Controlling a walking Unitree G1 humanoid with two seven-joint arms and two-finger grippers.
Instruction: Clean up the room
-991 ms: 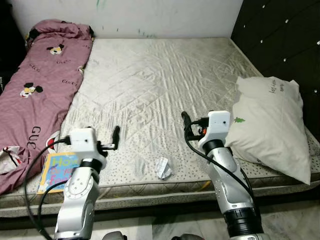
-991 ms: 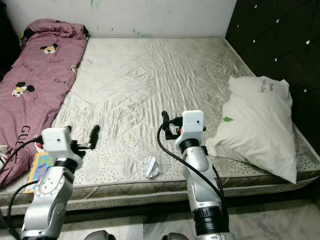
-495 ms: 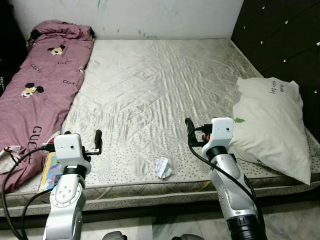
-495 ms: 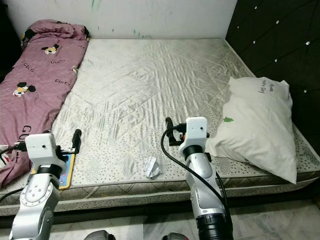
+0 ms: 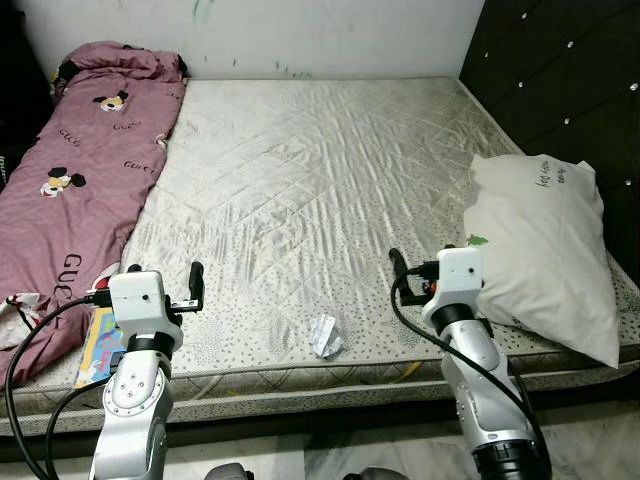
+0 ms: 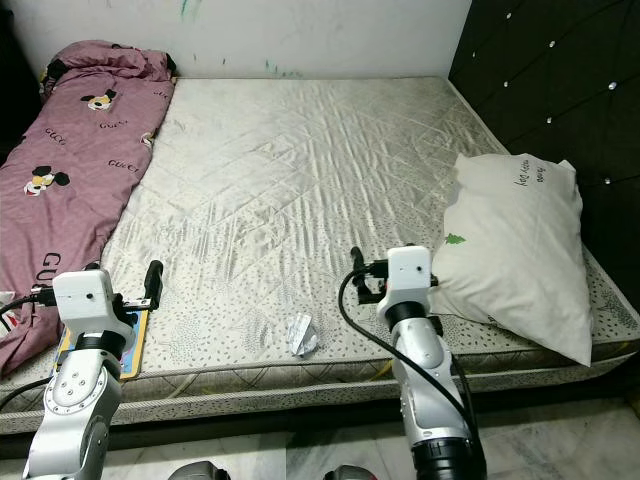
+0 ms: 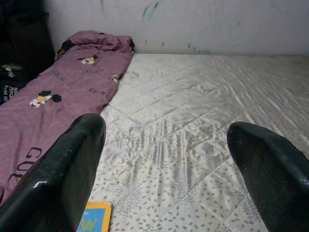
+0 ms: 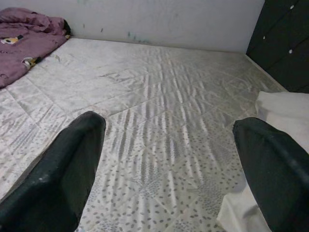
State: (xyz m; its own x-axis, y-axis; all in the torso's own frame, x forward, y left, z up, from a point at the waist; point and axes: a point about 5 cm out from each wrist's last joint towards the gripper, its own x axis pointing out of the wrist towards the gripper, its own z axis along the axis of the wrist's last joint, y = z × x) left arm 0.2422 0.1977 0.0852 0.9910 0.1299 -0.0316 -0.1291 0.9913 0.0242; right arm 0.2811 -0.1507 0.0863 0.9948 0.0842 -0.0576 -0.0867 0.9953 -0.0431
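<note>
A crumpled white wrapper (image 5: 324, 336) lies on the bare mattress (image 5: 320, 170) near its front edge, between my two arms. My left gripper (image 5: 197, 282) hovers open over the mattress's front left part, left of the wrapper, its fingers (image 7: 72, 159) wide apart with nothing between them. Just under that arm lies a colourful book (image 5: 98, 345), partly hidden by it, with a corner (image 7: 94, 218) showing in the left wrist view. My right gripper (image 5: 397, 268) is open and empty too, right of the wrapper and close to the white pillow (image 5: 545, 250).
A pink printed blanket (image 5: 80, 170) runs down the left side of the bed. A dark padded headboard (image 5: 560, 80) stands on the right and a white wall (image 5: 330, 35) at the far end. The bed's front edge (image 5: 300, 385) is right before me.
My left arm swung left and is still moving, above the book. My right arm drifted right and a little nearer, closer to the pillow. The wrapper has not moved.
</note>
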